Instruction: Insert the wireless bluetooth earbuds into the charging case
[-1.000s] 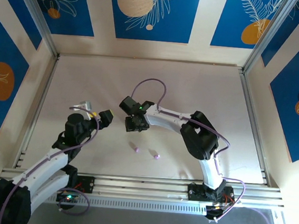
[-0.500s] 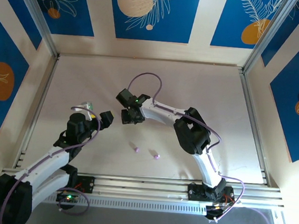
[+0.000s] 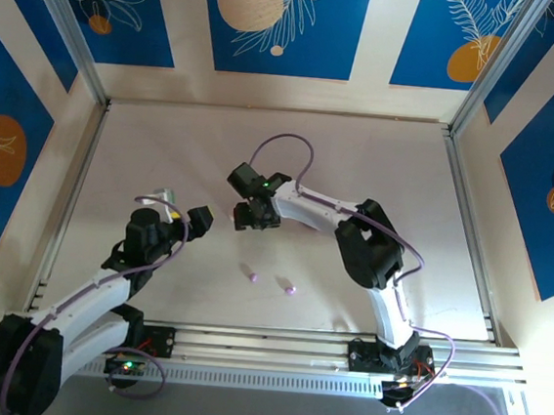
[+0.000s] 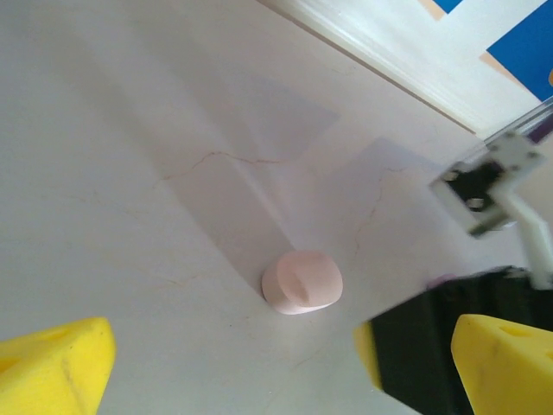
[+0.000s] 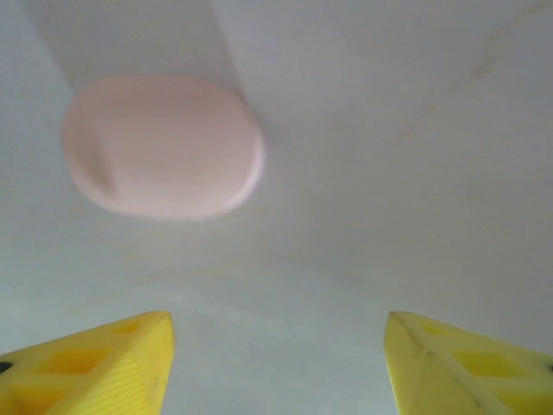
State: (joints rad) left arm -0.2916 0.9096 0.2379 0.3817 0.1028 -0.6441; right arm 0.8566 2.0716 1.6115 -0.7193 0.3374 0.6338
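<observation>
Right gripper (image 3: 253,217) has swung slightly back toward its own side since half a second ago, and it sits farther from the arm bases than a second ago. Left gripper (image 3: 202,218) has barely shifted, and the earbuds lie where they lay.

Both grippers meet near mid-table (image 3: 379,168), tips close together but apart. One pink case (image 5: 164,147) lies flat on the bare surface ahead of the right fingers (image 5: 86,363), up and left of them in the right wrist view, untouched. In the left wrist view the same case sits ahead of the left fingers (image 4: 52,363), with part of the right arm just beyond it. Both pairs of yellow fingers stand wide and grip nothing.

Two purple earbuds can be counted: one earbud (image 3: 253,276) and a second earbud (image 3: 290,290), near each other on the table between the arms, closer to the bases than either gripper and well clear of the case. Paler ones are too faint to pick out. A purple cable (image 3: 285,142) loops above the right wrist.
</observation>
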